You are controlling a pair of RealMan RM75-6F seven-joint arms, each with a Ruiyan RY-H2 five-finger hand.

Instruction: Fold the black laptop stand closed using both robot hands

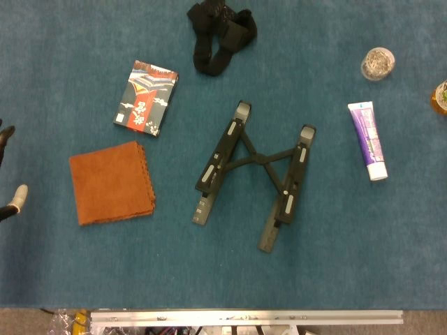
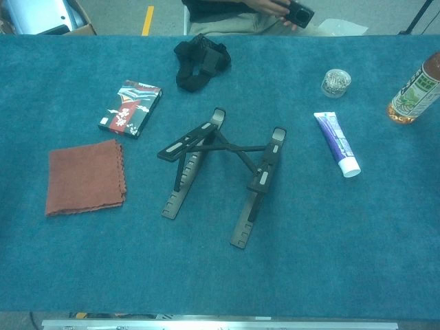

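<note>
Laptop stand (image 1: 253,174) lies open mid-tabletop (image 2: 220,268), both rails raised; left hand (image 1: 8,174) barely in view at the left edge — fingers' state cannot be told; right hand not visible; risk — uneven pressure may skid the stand toward the cloth (image 1: 112,182).

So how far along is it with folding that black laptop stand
Nothing looks done yet: the black laptop stand lies spread open on the table, its arms raised in the chest view. Neither hand touches it; only the left hand shows, at the head view's edge. Reaching in, gripping both sides and folding it closed all remain.
</note>
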